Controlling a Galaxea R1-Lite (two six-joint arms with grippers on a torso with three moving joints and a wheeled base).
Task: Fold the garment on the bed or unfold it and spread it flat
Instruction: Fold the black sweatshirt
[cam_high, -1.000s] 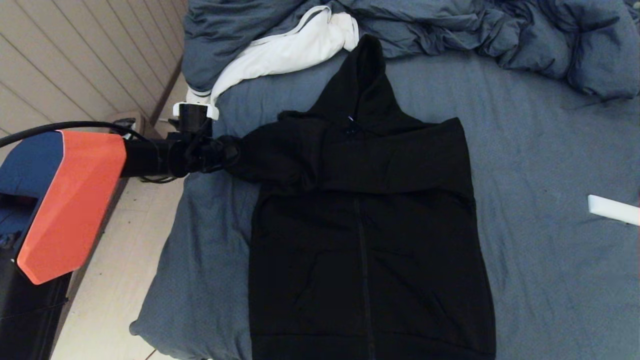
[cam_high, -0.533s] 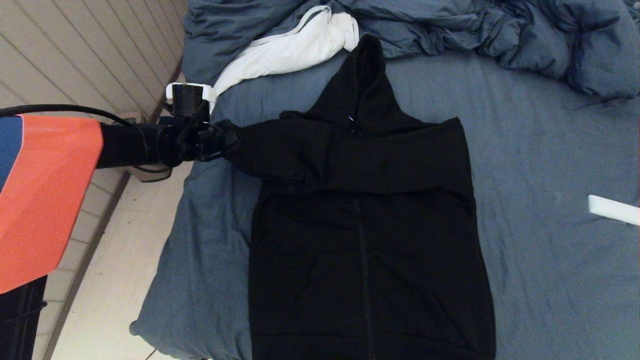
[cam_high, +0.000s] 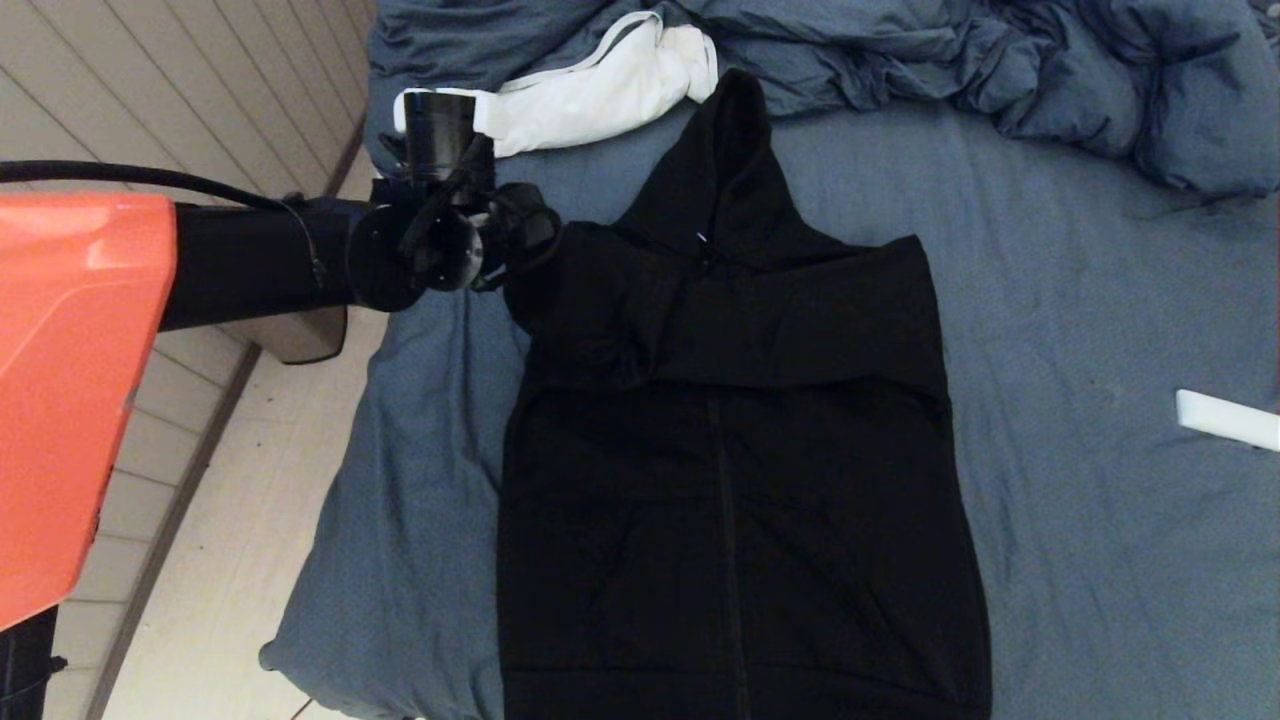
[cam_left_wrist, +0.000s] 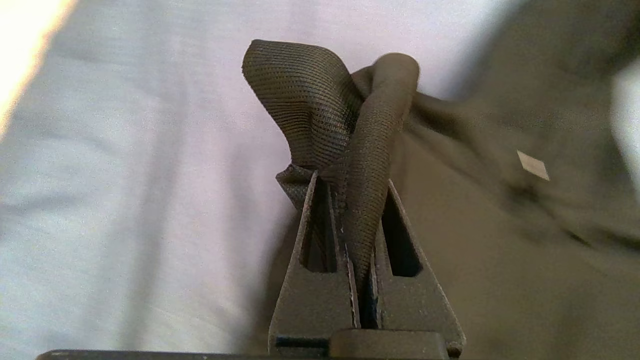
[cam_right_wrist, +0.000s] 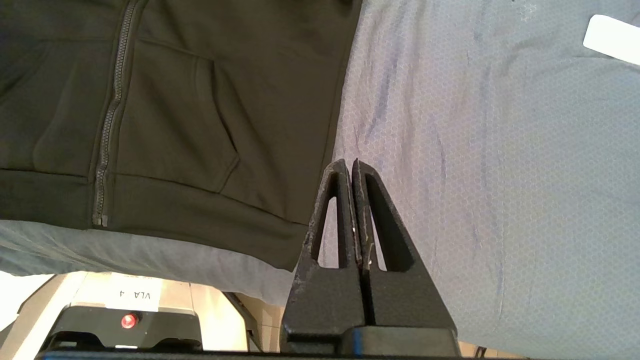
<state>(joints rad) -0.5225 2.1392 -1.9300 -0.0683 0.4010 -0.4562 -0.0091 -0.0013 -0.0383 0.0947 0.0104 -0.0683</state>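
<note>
The garment (cam_high: 740, 480), a black zip hoodie, lies front up on the blue-grey bed (cam_high: 1080, 300) with its hood toward the far side. One sleeve is folded across the chest. My left gripper (cam_high: 525, 240) is shut on the ribbed cuff (cam_left_wrist: 320, 100) of the other sleeve, which is lifted above the sheet at the hoodie's left shoulder. In the left wrist view the cuff bunches out between the fingers (cam_left_wrist: 305, 240). My right gripper (cam_right_wrist: 350, 165) is shut and empty, hanging over the sheet beside the hoodie's hem (cam_right_wrist: 200, 215), outside the head view.
A rumpled blue-grey duvet (cam_high: 1000, 60) with white lining (cam_high: 590, 95) fills the far side of the bed. A white flat object (cam_high: 1225, 420) lies on the sheet at the right. The bed's left edge drops to a pale floor (cam_high: 220, 560).
My left gripper has carried the cuff to the right and farther away, toward the hoodie's shoulder; the stretched-out sleeve now bunches against the body. The arm's orange housing has shifted left.
</note>
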